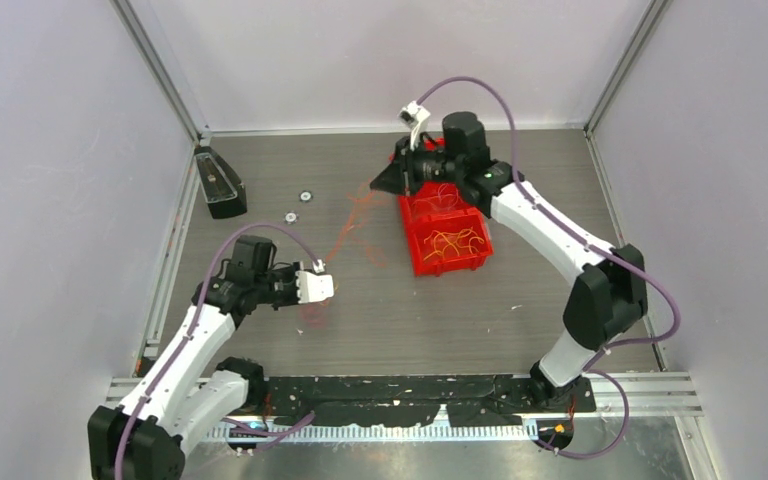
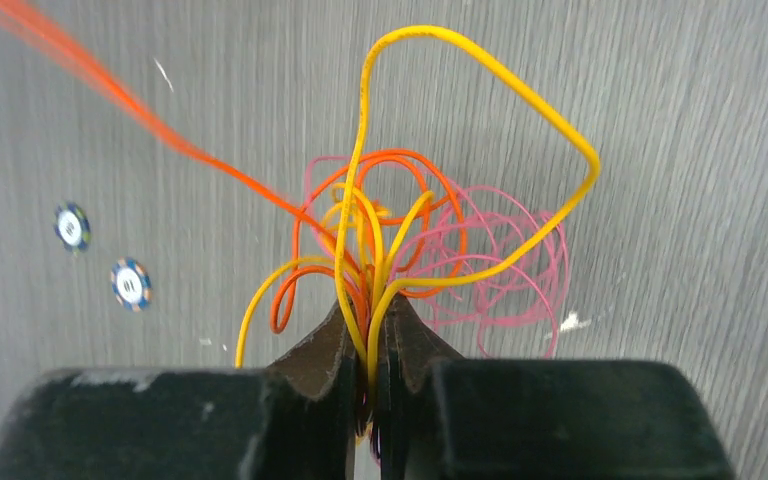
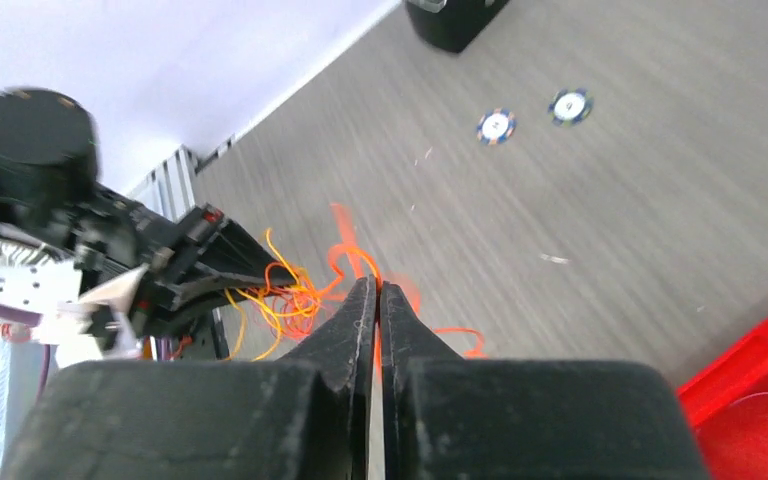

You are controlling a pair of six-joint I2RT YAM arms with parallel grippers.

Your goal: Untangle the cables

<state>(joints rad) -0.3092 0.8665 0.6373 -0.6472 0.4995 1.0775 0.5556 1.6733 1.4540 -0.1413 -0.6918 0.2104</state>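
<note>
Left of the red bin [image 1: 457, 263], the left gripper [image 2: 370, 312] is reaching low, pinching the cables [image 2: 400, 235] tight; the right gripper [image 3: 377, 290], its arm bending over the bin, is clamping one orange strand [image 3: 345, 256].

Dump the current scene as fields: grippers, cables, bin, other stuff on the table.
left gripper: shut on the cables, a bundle of yellow, orange and pink loops
right gripper: shut on an orange strand, at the far left corner of the red bin
orange strand: runs from the bundle toward the right gripper
red bin: holds loose strands, yellow and orange
other: two round chips; black box at the far left
</note>
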